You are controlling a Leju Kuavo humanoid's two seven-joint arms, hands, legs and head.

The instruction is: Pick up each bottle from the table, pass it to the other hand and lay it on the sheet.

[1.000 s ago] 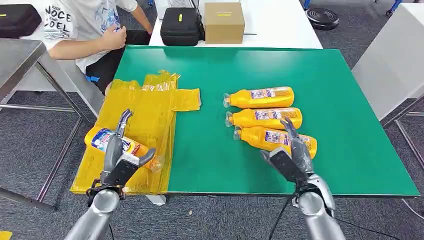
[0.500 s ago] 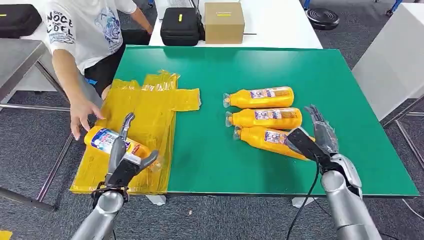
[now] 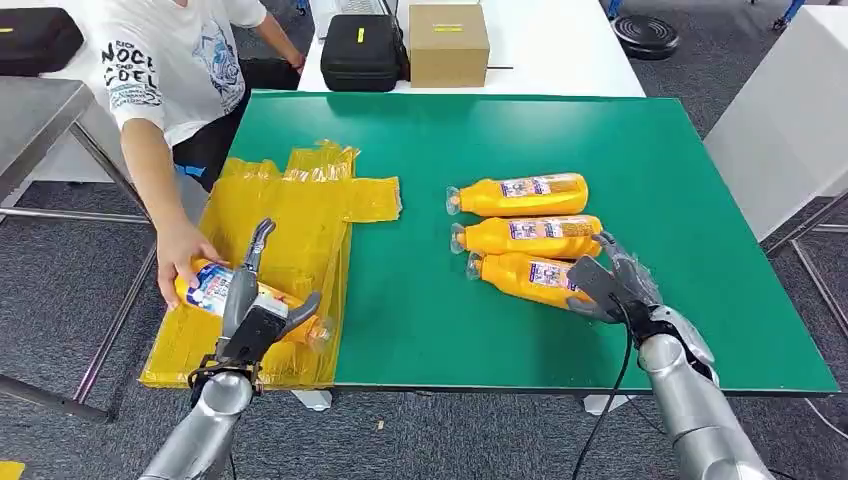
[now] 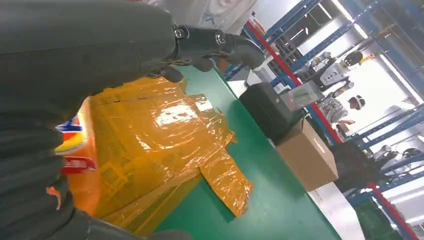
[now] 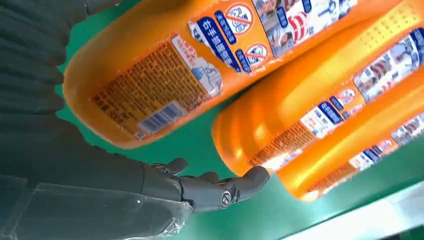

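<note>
Three orange bottles lie side by side on the green table (image 3: 420,300): far (image 3: 520,194), middle (image 3: 530,236) and near (image 3: 525,274). My right hand (image 3: 612,283) is open just past the near bottle's base, on its right; the right wrist view shows its fingers (image 5: 220,187) spread beside that base (image 5: 165,75) without gripping. A fourth bottle (image 3: 212,285) lies on the yellow sheet (image 3: 300,210) at the table's left. My left hand (image 3: 252,305) hovers open over it, fingers (image 4: 220,42) apart. A person's hand (image 3: 180,250) holds that bottle's far end.
The person sits at the table's left side, arm reaching over the sheet. A black case (image 3: 362,50) and a cardboard box (image 3: 448,42) sit on the white table behind. A metal table (image 3: 30,120) is at far left. The sheet overhangs the table's front-left edge.
The person's hand has reached in and taken hold of the bottle on the sheet. My right hand swung out right, then came down beside the near bottle's base. My left hand barely moved.
</note>
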